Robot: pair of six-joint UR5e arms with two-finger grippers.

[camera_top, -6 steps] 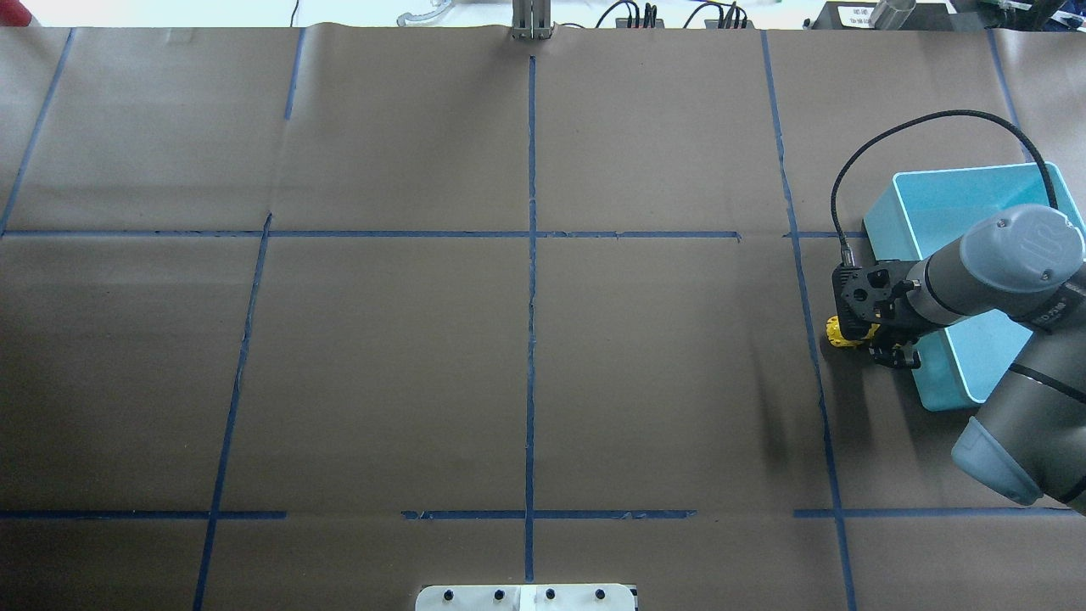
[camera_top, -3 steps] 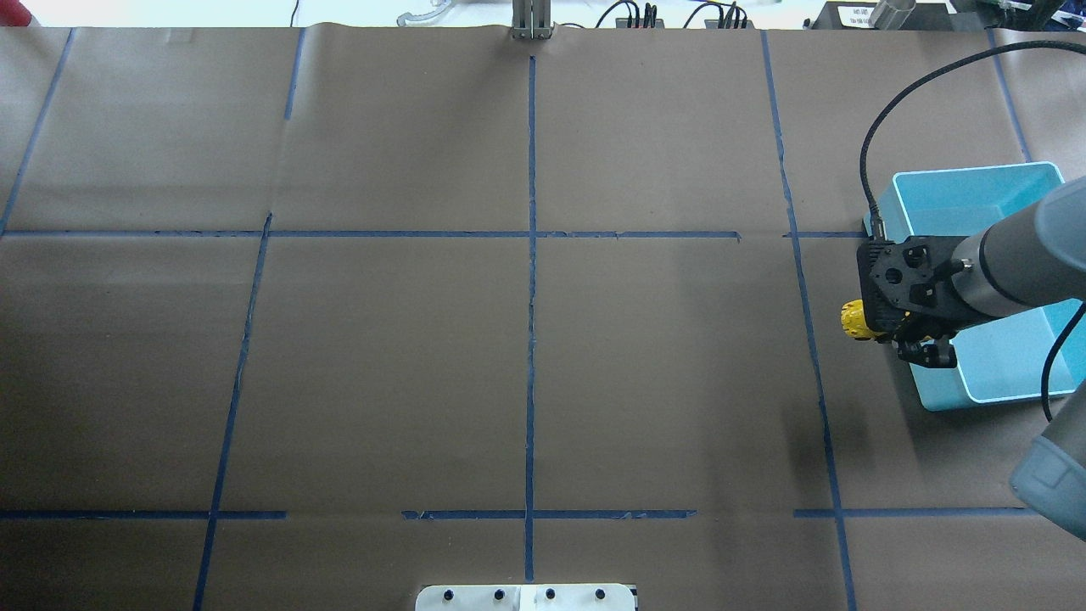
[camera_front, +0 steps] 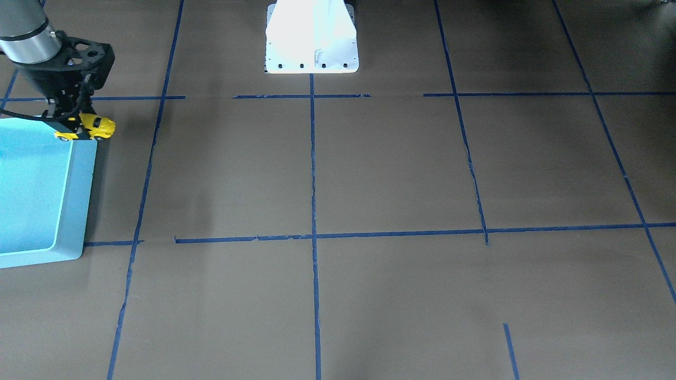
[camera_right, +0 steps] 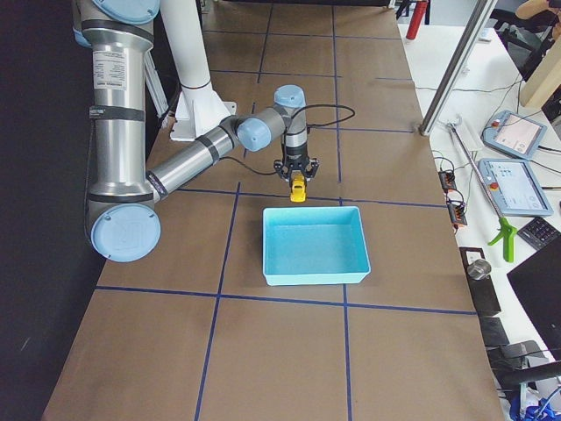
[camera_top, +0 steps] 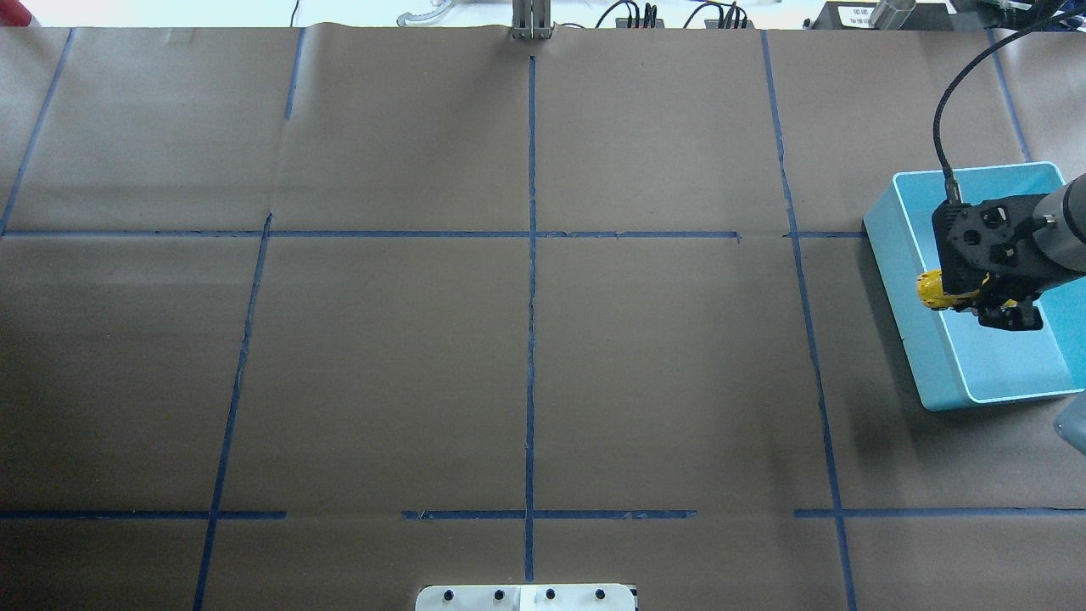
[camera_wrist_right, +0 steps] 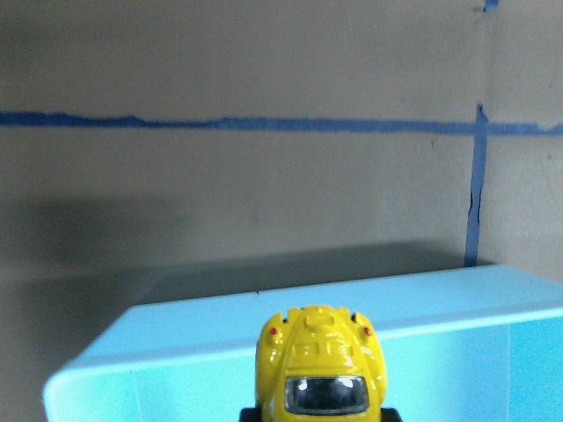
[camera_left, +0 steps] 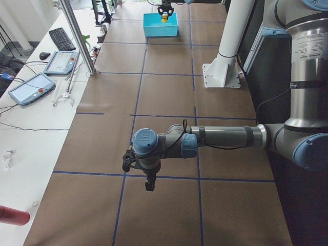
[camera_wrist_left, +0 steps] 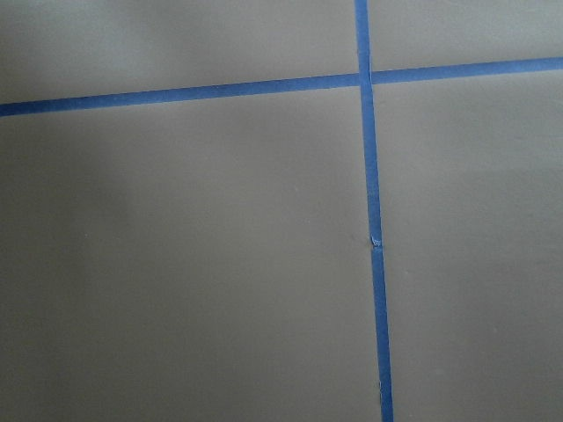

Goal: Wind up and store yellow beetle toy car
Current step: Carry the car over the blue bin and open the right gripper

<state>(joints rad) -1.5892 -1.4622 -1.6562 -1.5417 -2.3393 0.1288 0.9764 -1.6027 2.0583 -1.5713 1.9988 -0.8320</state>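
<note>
Clamping the car, the right gripper hung just over the bin's wall; far from the bin, the left gripper's state could not be told.

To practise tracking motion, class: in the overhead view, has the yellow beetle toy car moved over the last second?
Yes. The yellow beetle toy car moved rightward in that view, from outside the left wall of the light blue bin to over that wall.
</note>
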